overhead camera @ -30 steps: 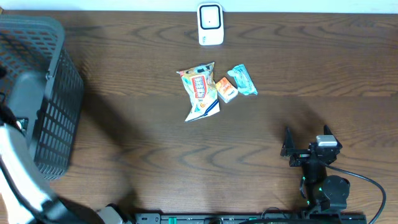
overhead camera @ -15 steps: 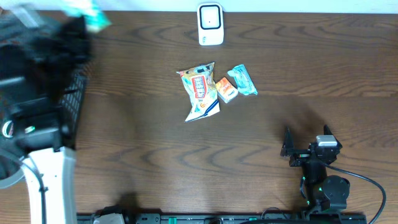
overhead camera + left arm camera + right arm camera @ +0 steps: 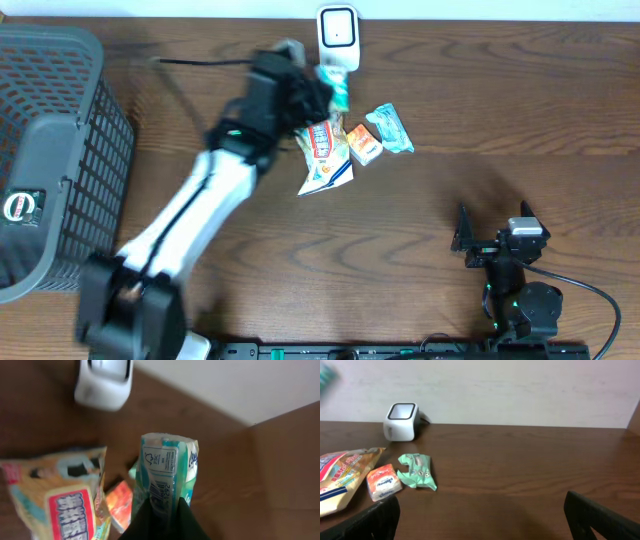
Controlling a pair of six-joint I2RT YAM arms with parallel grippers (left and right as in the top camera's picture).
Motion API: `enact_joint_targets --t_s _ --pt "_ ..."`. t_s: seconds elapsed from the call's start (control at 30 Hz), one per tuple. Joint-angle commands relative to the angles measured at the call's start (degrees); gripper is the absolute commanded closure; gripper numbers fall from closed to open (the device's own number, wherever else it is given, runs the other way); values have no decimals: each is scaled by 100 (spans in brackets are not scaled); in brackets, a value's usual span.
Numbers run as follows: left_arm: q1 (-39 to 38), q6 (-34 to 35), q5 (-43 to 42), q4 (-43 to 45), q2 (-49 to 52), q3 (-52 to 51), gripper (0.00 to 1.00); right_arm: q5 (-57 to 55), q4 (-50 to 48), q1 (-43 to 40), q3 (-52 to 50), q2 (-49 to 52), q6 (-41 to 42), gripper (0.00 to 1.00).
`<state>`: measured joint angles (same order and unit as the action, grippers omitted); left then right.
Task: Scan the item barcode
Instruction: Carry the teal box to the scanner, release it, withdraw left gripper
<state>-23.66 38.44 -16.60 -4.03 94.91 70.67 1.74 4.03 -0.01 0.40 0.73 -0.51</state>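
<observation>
A white barcode scanner [image 3: 338, 38] stands at the table's far edge, also in view as scanner [image 3: 105, 382] and scanner [image 3: 401, 421]. My left gripper [image 3: 325, 95] is just in front of it, shut on a teal-and-white packet [image 3: 165, 472] whose printed barcode faces the wrist camera. The packet [image 3: 340, 92] stands up between the black fingers [image 3: 145, 520], its top near the scanner's base. My right gripper [image 3: 492, 232] rests open at the near right, with nothing between its fingers [image 3: 380, 520].
A snack bag [image 3: 322, 148], a small orange packet [image 3: 363, 143] and a crumpled teal packet [image 3: 390, 128] lie just under and right of the left gripper. A dark grey mesh basket [image 3: 60, 150] fills the far left.
My left arm has swung from over the basket at the left across to the scanner, carrying the teal packet. The right arm has not moved.
</observation>
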Motion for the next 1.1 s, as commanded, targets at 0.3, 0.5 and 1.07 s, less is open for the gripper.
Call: enact_joint_targets --t_s 0.3,0.5,1.07 --pt "-588 -17 535 1405 1543 44 92 11 22 -28 -9 -24 -42 1" --pt "-654 4 573 1445 1751 44 85 11 22 -28 -9 -24 -39 1" --pt "-214 -297 -92 1794 1043 46 18 11 22 -28 -9 -24 -42 1"
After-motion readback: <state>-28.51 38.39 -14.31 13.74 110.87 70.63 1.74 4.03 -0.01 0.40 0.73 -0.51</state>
